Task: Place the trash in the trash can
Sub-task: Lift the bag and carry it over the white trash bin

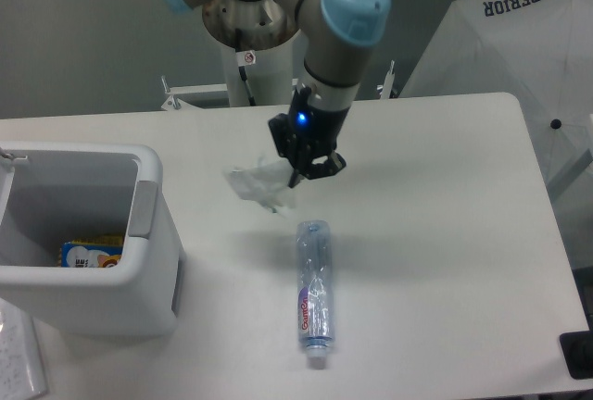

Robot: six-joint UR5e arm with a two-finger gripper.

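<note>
You see a white table (pixel 445 233) carrying a clear bottle (pixel 313 293) lying flat and a white trash can (pixel 111 280) near its left edge.

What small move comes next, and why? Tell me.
Probably carry the plastic scrap further left until it hangs over the trash can. The gripper holds the scrap clear of the table, but short of the can's rim; the bottle lies on the table.
</note>
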